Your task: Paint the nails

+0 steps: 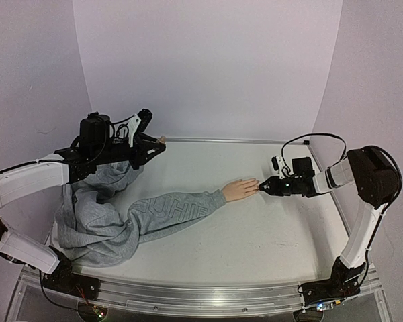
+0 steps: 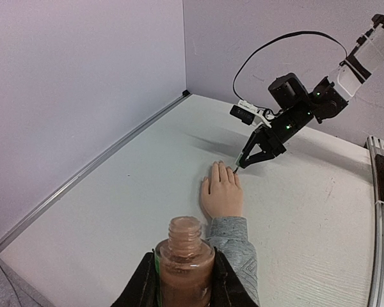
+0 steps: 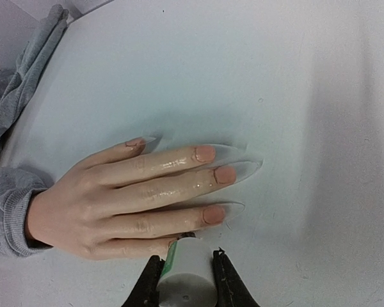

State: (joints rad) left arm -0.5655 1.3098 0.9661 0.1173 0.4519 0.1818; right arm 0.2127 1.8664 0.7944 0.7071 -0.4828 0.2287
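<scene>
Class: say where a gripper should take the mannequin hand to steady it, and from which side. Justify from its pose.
Take the wrist at the grey cuff, coming from above with the jaws across it. The mannequin hand lies flat, palm down; the wrist is narrow and clear of the nails.

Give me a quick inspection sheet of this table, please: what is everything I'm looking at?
Surface: white table, flat.
Job's things: mannequin hand lies palm down, in a grey sweatshirt sleeve; three nails look clear and unpainted.
Clutter: nothing seen.
Grippers: left gripper clamps an open polish bottle; right gripper clamps a white brush cap at the fingertips.
Cables: black cable loops over the right wrist.
Surroundings: lilac walls; metal rail at the near edge.
</scene>
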